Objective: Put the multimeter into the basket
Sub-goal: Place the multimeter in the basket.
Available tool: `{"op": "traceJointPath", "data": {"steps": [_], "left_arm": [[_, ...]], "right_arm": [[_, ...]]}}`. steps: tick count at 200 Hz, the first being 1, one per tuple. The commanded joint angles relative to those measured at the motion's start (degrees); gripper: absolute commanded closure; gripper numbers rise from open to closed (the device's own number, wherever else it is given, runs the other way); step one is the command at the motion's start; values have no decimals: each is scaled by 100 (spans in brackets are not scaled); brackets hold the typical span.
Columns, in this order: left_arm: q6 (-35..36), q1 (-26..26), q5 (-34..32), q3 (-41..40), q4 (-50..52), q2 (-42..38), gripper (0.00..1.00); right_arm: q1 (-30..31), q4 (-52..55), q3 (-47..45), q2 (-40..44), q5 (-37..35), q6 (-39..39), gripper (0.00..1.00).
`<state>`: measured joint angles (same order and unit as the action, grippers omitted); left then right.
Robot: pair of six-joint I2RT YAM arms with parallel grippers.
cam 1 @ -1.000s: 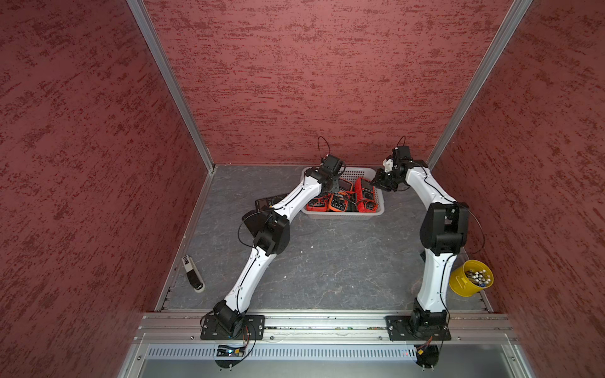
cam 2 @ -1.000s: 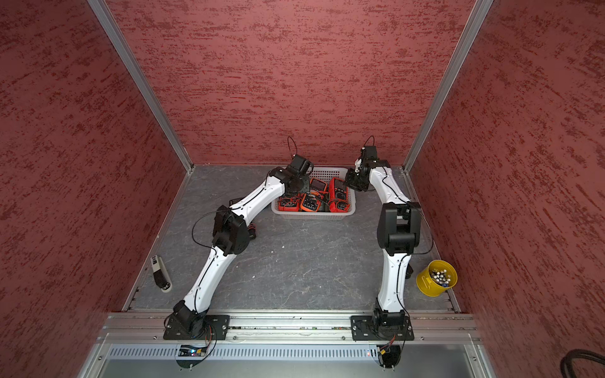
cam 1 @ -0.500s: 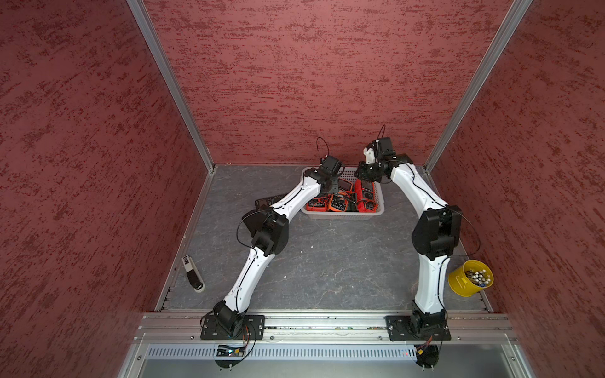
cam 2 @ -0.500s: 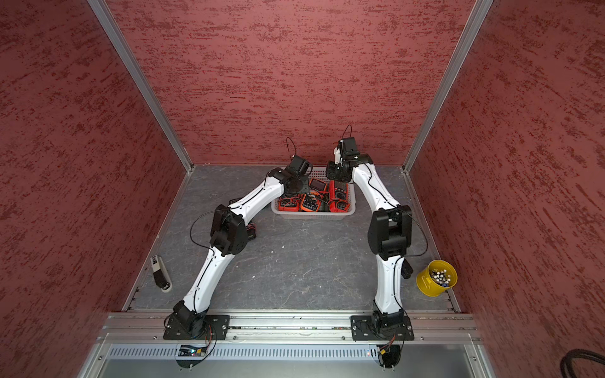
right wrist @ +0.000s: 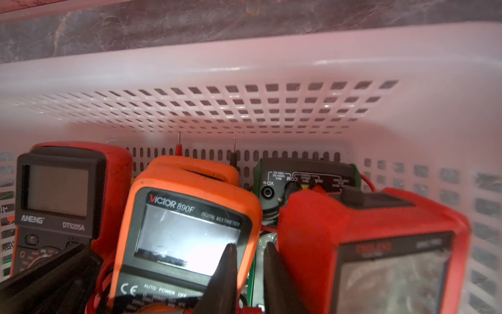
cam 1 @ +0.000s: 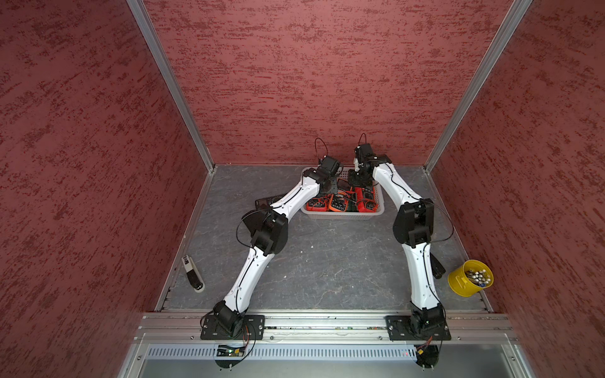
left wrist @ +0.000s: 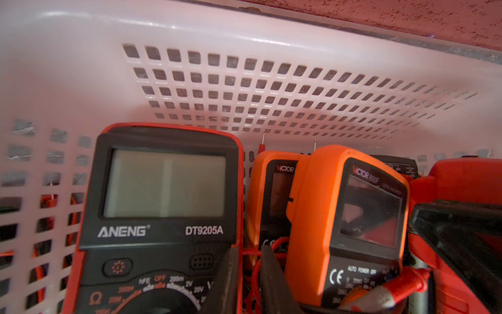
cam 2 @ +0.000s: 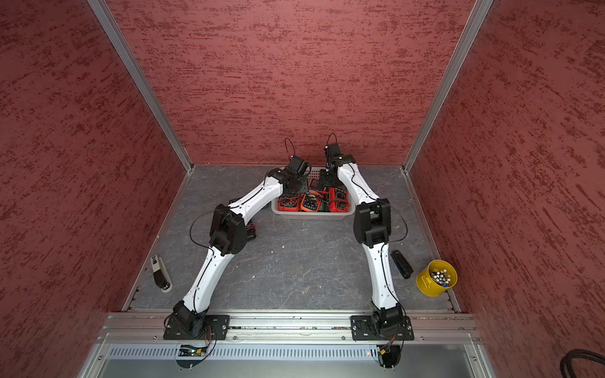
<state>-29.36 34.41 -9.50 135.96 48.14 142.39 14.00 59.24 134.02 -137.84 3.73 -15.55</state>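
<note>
L pincer [left wrist: 249, 248] is hanging closed, nothing seen in its grip, btwn ANENG multimeter [left wrist: 163, 204] & orange Victor multimeter [left wrist: 347, 231], inside white basket [cam 1: 340, 214]. R pincer [right wrist: 250, 244] is hovering closed too, btwn Victor & red multimeter [right wrist: 366, 244]. Basket is sitting at far end of worktop [cam 1: 327, 261]; these 3 meters are lying in it.

My left pincer [left wrist: 251, 252] and right pincer [right wrist: 250, 248] hung over the basket [cam 1: 342, 213], which stood at the far end of the table [cam 1: 327, 261]. Multimeters lay in it: the ANENG multimeter [left wrist: 163, 217] just left of my left pincer, the Victor multimeter [left wrist: 347, 231] between the two pincers, a third multimeter [right wrist: 353, 223] right of my right pincer. A round cup [cam 1: 465, 284] stood well right of that pincer, nearer me.
</note>
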Motion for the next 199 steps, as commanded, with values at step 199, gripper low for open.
{"op": "traceJointPath", "data": {"steps": [199], "left_arm": [[-383, -14, -89, -726, 49, -780, 78]], "right_arm": [[-71, -1062, 727, -602, 2798, -1285, 49]]}}
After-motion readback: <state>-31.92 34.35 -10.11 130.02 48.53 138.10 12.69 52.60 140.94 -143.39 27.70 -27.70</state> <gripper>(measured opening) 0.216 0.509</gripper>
